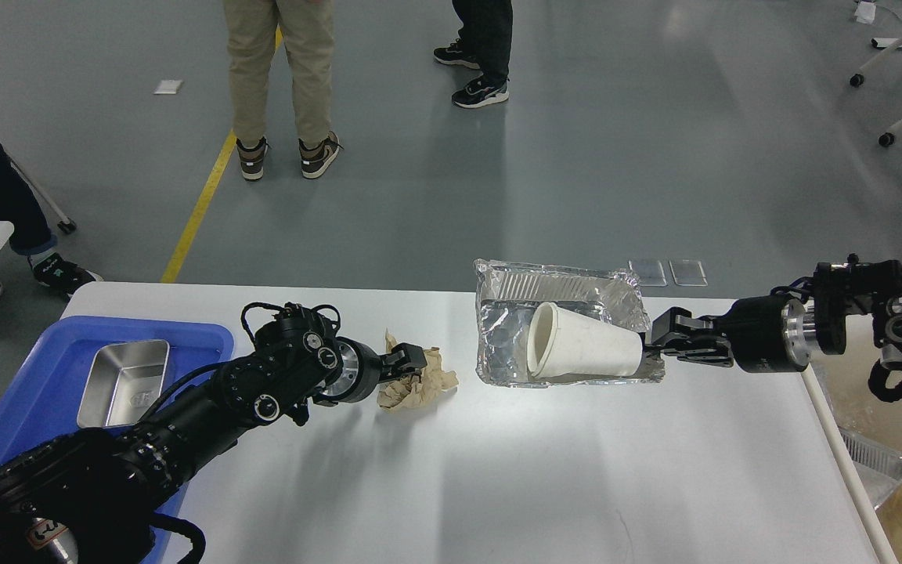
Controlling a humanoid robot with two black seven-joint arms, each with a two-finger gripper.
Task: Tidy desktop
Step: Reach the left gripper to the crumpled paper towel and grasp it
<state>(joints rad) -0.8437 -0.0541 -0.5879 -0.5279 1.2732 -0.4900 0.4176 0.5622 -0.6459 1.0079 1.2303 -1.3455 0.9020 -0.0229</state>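
Head view: desktop [498, 470] fills the foreground and isn't tidy yet, I'd say. Left gripper [417, 366] is pinching the crumpled paper [420, 381]; right gripper [658, 338] is clamped on the foil tray [561, 325] rim, cup [584, 351] lying inside.

The worktop [498, 470] across the lower frame is smooth, white and faintly glossy, catching soft light. At centre lies a crumpled brown paper wad [420, 382], matt and rough. Right of it, a foil tray [561, 294] looks thin, creased and mirror-bright, with a matt white paper cup [584, 352] in it. At lower left, a glossy blue plastic tray [44, 368] carries a brushed metal tin [124, 381].
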